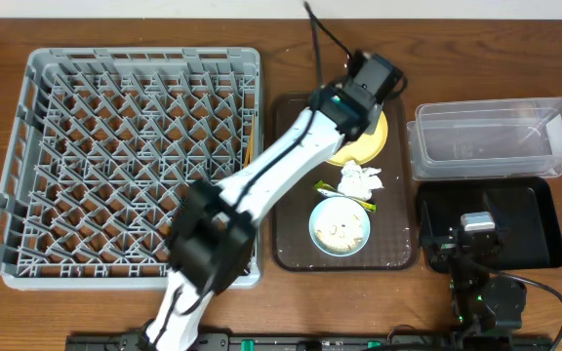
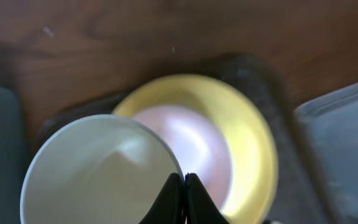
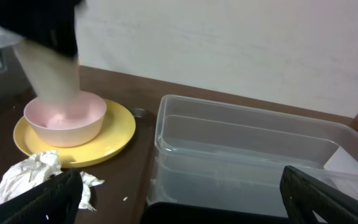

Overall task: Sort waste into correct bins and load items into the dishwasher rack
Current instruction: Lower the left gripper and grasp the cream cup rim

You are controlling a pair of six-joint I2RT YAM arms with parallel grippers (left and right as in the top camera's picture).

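On round yellow plate (image 3: 117,130), pinkish-white bowl (image 3: 65,121), small white cup (image 2: 98,177) just over it

A pinkish-white bowl (image 3: 67,118) is seen standing on the yellow plate (image 3: 114,134) at the left, overlapped by a blurred arm (image 3: 48,68). A crumpled white tissue (image 3: 33,174) is seen just beside the plate, and a clear tub (image 3: 247,149) to the right. The right hand (image 3: 182,180) is shown with its fingers (image 3: 48,199) spread wide apart.
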